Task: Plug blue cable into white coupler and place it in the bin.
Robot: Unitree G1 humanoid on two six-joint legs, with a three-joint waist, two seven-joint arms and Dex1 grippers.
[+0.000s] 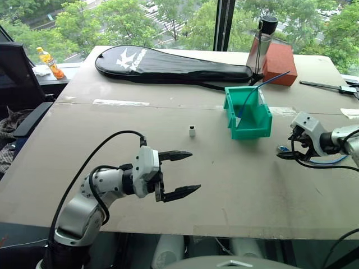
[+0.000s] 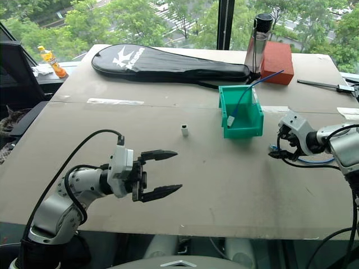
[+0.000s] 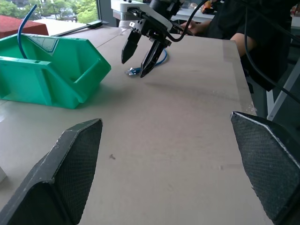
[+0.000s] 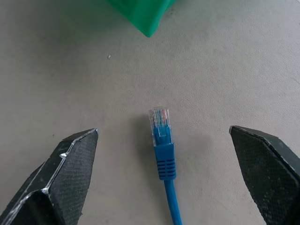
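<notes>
blue cable [image 4: 165, 161] | teal-green bin [image 1: 247, 130] | white coupler [image 1: 192, 131] | red-brown block [image 1: 279, 63]

The left arm is reaching in from about seven o'clock, elbow bent, forearm lying low and level. Its left pincer [image 1: 180, 174] is pointing across toward three o'clock, the two black fingers [image 1: 175, 155] standing wide apart, one above the other, holding nothing. The right arm is coming in from three o'clock, wrist bent downward. The right pincer [image 1: 293, 147] is angling down toward the worktop [image 1: 235, 185] and toward nine o'clock, its fingers [image 3: 129, 47] spread wide, tips hanging just above the surface, gripping nothing.
</notes>
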